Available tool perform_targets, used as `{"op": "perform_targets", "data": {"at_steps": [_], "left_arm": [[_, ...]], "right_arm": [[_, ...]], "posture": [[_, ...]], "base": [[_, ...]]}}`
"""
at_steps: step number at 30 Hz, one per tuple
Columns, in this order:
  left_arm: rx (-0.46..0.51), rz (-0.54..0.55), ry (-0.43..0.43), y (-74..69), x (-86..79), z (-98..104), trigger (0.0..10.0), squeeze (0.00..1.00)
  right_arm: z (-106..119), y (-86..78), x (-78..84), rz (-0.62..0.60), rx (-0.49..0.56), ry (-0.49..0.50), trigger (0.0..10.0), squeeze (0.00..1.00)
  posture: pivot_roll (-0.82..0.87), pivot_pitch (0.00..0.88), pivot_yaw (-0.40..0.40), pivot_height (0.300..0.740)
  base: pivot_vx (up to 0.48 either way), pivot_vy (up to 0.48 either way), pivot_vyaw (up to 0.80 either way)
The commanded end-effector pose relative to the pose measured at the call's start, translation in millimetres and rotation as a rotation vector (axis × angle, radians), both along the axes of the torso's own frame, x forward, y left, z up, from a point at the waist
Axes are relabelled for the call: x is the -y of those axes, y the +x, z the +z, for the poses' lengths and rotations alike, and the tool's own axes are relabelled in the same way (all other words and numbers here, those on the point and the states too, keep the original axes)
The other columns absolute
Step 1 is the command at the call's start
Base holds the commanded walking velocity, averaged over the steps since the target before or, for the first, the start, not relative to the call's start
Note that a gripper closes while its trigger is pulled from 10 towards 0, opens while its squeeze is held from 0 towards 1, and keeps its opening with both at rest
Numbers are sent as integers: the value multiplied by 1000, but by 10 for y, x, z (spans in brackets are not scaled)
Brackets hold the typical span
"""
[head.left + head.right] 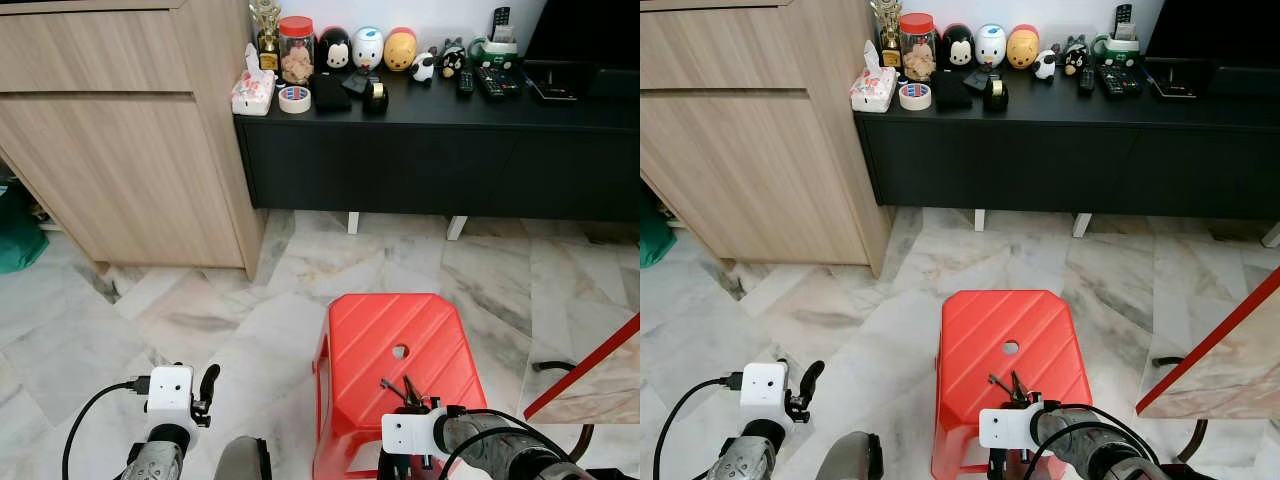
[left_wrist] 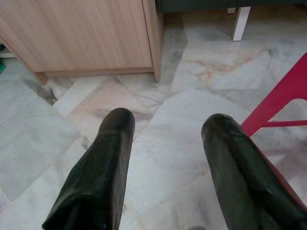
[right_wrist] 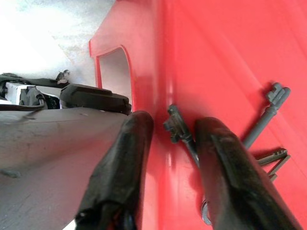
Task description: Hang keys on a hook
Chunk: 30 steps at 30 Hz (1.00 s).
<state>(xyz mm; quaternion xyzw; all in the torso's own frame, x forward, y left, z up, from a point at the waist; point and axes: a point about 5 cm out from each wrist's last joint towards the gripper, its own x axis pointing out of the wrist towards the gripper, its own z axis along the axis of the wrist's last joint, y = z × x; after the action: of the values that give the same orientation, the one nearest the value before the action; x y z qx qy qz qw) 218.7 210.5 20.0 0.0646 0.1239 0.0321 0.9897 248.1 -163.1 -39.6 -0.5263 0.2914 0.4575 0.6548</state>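
A bunch of grey keys [image 1: 398, 387] lies on the red plastic stool [image 1: 375, 325], near its front edge and below the round hole in the seat. My right gripper [image 3: 175, 125] is down at that edge, open, its two black fingers [image 3: 218, 158] straddling one key [image 3: 178, 128] of the bunch. Other keys [image 3: 268, 112] fan out beside the far finger. My left gripper [image 2: 165, 124] hovers open over the marble floor, left of the stool, with nothing between its fingers [image 1: 208, 385].
A light wooden cabinet [image 1: 120, 130] stands at the back left. Beside it a low black console [image 1: 440, 150] carries figurines, a jar, tape rolls and remotes. A red slanted bar [image 1: 590, 360] and a black cable [image 1: 555, 368] lie right of the stool.
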Motion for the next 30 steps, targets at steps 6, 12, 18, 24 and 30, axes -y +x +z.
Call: {"op": "perform_targets", "data": {"at_steps": [6,12,18,24,30], "left_arm": [[-15,-4,15,-32,1,-38,10000,0],[-15,-5,17,-14,11,-41,10000,0],[-15,0,19,7,12,-46,10000,0],[-19,4,16,37,18,-66,10000,0],[-19,12,18,72,8,-79,10000,0]], "right_arm": [[-99,-132,-10,-32,-57,12,0,0],[-74,-90,-42,-105,-43,71,0,0],[16,25,-95,-241,-15,215,0,0],[171,199,-130,-386,67,391,0,0],[364,372,-149,-528,134,611,0,0]], "posture": [[81,105,-28,631],[77,100,-26,631],[72,90,-31,631],[67,71,-35,631],[63,51,-40,631]], "base": [[0,0,0],[0,0,0],[0,0,0],[0,0,0],[0,0,0]]}}
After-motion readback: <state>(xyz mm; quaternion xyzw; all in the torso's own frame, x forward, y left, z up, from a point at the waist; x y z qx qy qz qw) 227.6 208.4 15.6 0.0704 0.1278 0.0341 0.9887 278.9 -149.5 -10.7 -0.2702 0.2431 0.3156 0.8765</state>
